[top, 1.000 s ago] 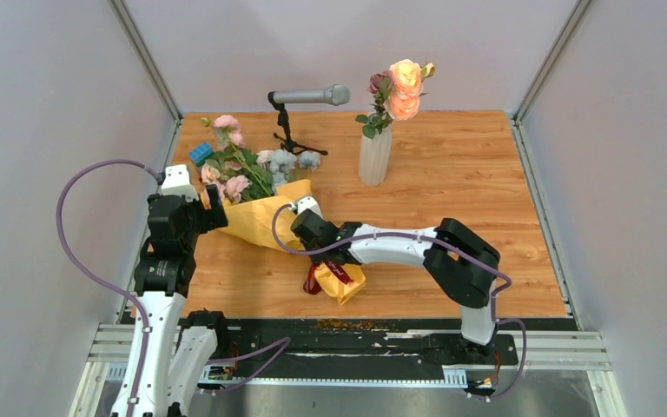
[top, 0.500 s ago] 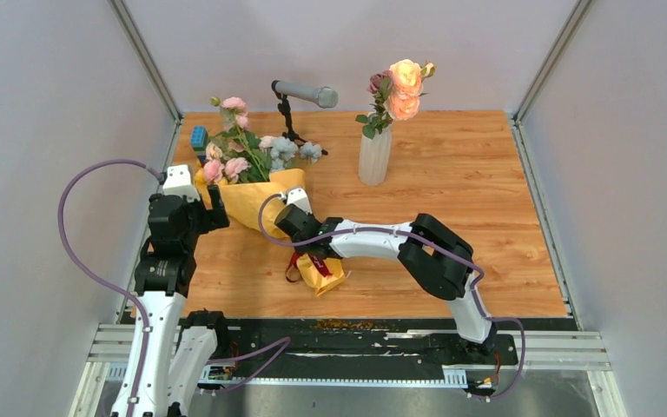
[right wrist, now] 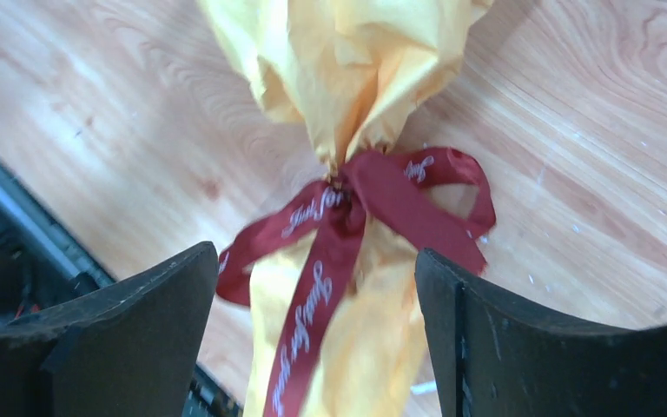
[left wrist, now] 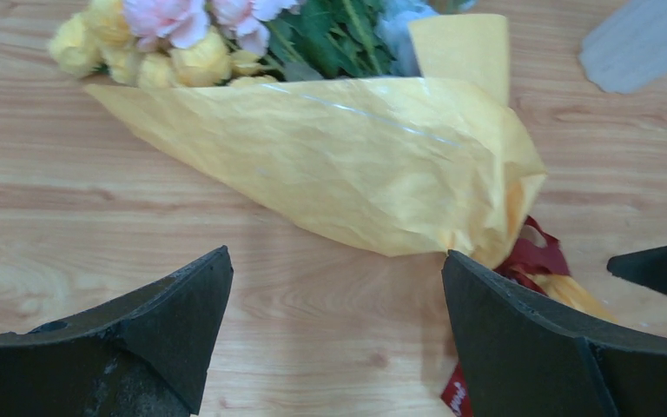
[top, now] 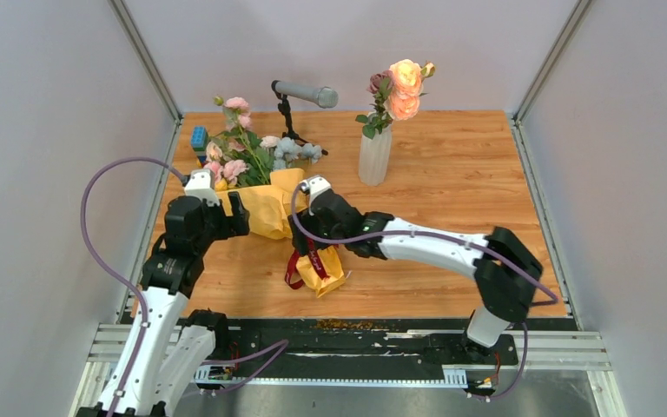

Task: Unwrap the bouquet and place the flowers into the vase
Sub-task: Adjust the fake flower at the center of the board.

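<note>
Orange-yellow paper of the bouquet [top: 265, 208] lies on the desk [top: 452, 200], just ahead of the left hand [left wrist: 334, 278], whose fingers are spread wide and empty. Over the dark red ribbon [right wrist: 356, 208] hangs the right hand [right wrist: 317, 256], likewise spread, seemingly not touching it. Well beyond it stands the vase [top: 374, 156], holding peach roses [top: 404, 91].

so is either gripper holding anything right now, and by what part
Nothing is held. The left gripper is open, short of the bouquet; the right gripper is open over its ribbon, not closed on it.
</note>
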Tool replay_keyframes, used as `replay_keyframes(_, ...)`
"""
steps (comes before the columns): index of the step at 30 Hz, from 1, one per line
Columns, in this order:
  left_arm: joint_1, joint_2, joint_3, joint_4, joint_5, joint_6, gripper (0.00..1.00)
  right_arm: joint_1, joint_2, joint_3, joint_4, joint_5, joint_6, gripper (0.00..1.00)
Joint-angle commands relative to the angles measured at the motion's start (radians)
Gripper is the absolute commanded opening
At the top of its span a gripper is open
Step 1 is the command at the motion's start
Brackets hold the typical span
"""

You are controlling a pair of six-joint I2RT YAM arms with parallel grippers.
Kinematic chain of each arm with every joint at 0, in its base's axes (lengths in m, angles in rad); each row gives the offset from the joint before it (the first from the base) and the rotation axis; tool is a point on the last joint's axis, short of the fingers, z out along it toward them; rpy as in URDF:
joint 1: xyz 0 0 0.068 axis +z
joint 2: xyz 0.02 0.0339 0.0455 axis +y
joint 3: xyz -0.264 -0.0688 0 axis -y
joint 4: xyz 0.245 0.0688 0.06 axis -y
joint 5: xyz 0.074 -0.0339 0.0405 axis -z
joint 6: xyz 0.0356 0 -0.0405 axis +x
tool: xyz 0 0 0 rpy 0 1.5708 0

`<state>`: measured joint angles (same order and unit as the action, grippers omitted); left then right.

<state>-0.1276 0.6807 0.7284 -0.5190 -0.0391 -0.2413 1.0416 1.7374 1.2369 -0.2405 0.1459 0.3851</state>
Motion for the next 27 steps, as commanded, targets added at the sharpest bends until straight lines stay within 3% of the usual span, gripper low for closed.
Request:
replay_keyframes(1,-0.087,-0.068,-0.064,0.017,0.043,-0.137,0.97,-0.015,-0.195,-0.129,0.018,-0.157,-0.036,0.86)
replay_keyframes(7,-0.272,-0.093,-0.196,0.101,0.056,-0.318,0.96,-0.035,-0.366,-0.315,0.040,-0.243,-0.038,0.81)
replay_keyframes(12,-0.466,-0.085,-0.313,0.287,0.020,-0.511,0.94,-0.035,-0.462,-0.448,0.089,-0.247,0.017,0.72)
replay_keyframes(16,-0.606,-0.066,-0.326,0.355,-0.102,-0.610,0.92,-0.035,-0.537,-0.525,0.105,-0.166,0.068,0.69)
replay_keyframes(19,-0.685,-0.040,-0.352,0.442,-0.169,-0.688,0.90,-0.035,-0.597,-0.576,0.096,-0.023,0.090,0.68)
replay_keyframes(27,-0.818,0.105,-0.349,0.498,-0.272,-0.787,0.86,-0.035,-0.754,-0.635,0.045,0.172,0.059,0.68)
